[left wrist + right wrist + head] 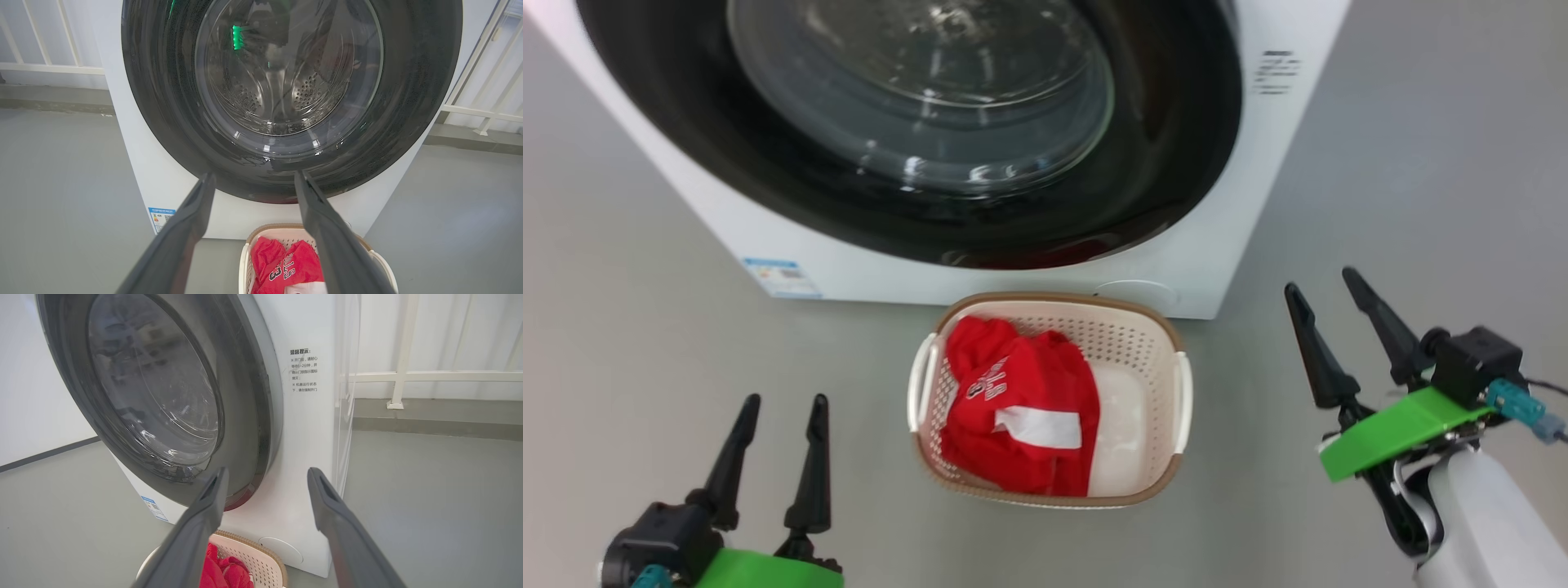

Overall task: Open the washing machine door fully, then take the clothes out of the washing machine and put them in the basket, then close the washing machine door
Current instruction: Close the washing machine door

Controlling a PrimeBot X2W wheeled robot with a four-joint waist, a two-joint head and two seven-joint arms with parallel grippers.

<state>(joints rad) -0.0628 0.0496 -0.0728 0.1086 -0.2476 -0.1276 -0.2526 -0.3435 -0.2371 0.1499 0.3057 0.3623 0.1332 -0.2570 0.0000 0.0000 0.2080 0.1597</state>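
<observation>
The basket (1131,339) stands on the floor (645,343) just before the washing machine (1241,204), below the washing machine door (1176,122). The clothes (1013,392) lie in the basket's left part. The left gripper (786,400) hangs left of the basket and the right gripper (1320,279) right of it, both apart from it.

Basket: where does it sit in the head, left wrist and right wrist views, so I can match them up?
Head view: basket at lower centre, just in front of the washing machine, red clothes inside.
Left wrist view: bottom edge, right of centre.
Right wrist view: bottom edge, left of centre, cut off by the frame.
Shared landmark: the blue energy sticker on the machine's lower front.
</observation>
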